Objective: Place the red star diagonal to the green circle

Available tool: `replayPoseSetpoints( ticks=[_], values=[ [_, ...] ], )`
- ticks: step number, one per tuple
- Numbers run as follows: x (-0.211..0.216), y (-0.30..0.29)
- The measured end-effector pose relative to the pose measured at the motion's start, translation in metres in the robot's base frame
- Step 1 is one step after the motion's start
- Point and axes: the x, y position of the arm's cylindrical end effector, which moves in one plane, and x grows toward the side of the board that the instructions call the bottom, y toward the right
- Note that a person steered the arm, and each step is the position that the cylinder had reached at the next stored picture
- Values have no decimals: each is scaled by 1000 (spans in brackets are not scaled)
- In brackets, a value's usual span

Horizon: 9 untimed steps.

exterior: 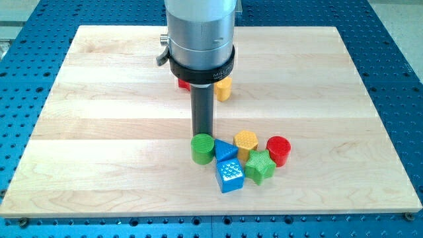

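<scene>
Blue cube point(230, 176) nearest camera | my tip point(202, 133) grips nothing, touching green circle point(203, 148) just below | red star point(184, 84) half hidden behind the rod, well apart | push not started

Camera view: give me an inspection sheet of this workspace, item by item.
Surface: wooden board on a blue perforated table.
Job's things: green circle at the cluster's left; a red block shows behind the arm, shape hidden.
Clutter: blue triangle, blue cube, yellow hexagon, green star, red cylinder, yellow block.
Tip: my tip just above the green circle.
Cables: nothing seen.
Surroundings: nothing seen.
</scene>
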Motion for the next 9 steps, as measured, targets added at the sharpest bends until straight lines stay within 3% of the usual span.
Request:
replayPoseSetpoints(
  ticks=[1,2,3,4,5,6,9],
  values=[
    [-26,-23],
    [-68,-103],
    [-149,-136],
    [-218,-67],
    [-215,13],
    [-212,14],
    [-96,-36]
  ],
)
